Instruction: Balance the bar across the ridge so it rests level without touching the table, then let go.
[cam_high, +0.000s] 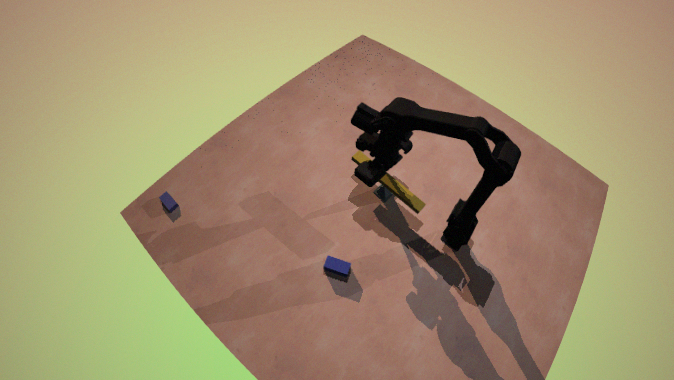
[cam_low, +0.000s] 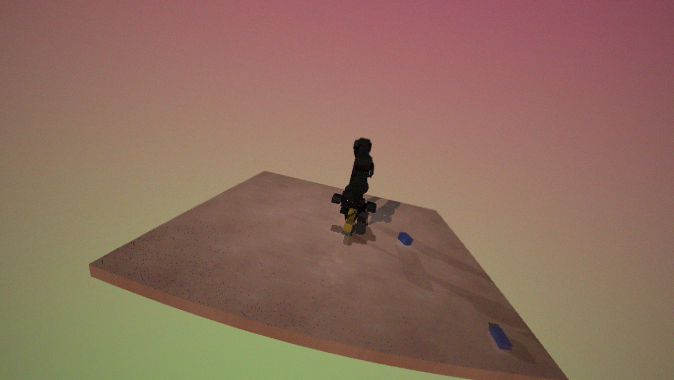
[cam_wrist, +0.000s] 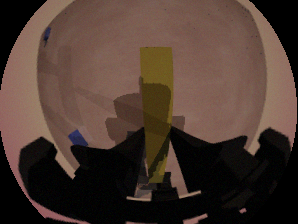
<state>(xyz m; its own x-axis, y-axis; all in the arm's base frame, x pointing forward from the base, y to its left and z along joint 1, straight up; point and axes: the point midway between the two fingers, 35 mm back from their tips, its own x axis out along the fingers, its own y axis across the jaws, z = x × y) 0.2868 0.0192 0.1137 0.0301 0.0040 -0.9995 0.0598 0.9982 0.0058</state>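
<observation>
A long yellow bar (cam_high: 404, 194) (cam_low: 350, 220) (cam_wrist: 157, 90) is held between the fingers of my gripper (cam_high: 376, 172) (cam_low: 353, 212) (cam_wrist: 154, 169), which is shut on it near its middle. The bar lies just over a small dark ridge block (cam_high: 384, 194), which peeps out beneath it in the top view. I cannot tell whether the bar touches the ridge. In the wrist view the bar runs straight away from the fingers and the ridge is hidden below it.
Two blue blocks lie on the brown table (cam_high: 280, 150): one blue block (cam_high: 337, 266) (cam_low: 405, 238) (cam_wrist: 79, 137) near the middle, another blue block (cam_high: 169, 201) (cam_low: 500, 336) near the table's edge. The arm's base (cam_high: 457, 232) stands beside the ridge.
</observation>
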